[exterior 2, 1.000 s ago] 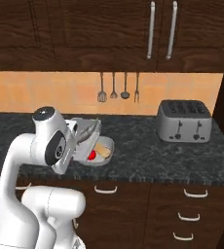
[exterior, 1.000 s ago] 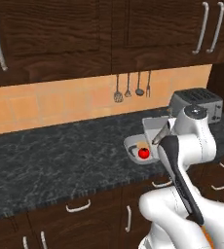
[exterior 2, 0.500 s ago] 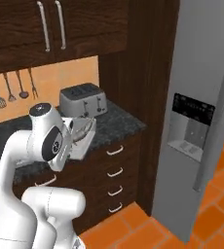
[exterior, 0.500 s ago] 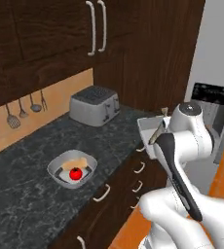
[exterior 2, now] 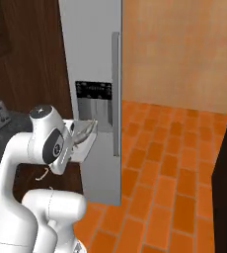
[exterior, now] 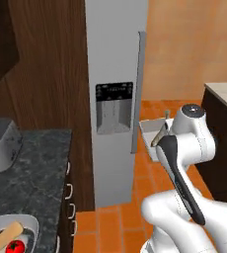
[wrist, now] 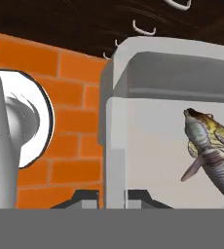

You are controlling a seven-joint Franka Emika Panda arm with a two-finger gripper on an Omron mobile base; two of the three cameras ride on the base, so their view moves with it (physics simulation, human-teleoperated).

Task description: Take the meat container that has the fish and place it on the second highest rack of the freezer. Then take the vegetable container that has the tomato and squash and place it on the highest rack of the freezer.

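Note:
My gripper [wrist: 115, 199] is shut on the side wall of the grey meat container [wrist: 172, 121], one fingertip on each side of the wall. The silvery-grey fish [wrist: 212, 151] lies inside it. From the base, the meat container [exterior: 151, 130] hangs in front of my arm, well short of the freezer [exterior: 115, 59], whose grey door is closed, so the second highest rack and the highest rack are hidden. The held container [exterior 2: 84, 143] sits well away from the door's dispenser panel [exterior 2: 93, 101]. The vegetable container [exterior: 30, 225] with the tomato [exterior: 18, 245] and squash [exterior: 5, 236] rests on the dark counter, lower left.
A long grey handle [exterior: 139, 94] runs down the freezer door. A toaster [exterior: 1, 145] stands on the counter [exterior: 31, 173] at the left. Orange tiled floor [exterior 2: 174, 163] lies open to the right, with a dark cabinet [exterior: 224, 133] at the far right.
The base has swung right, so the views moved from the counter and toaster to the freezer front. The meat container stays in my shut gripper.

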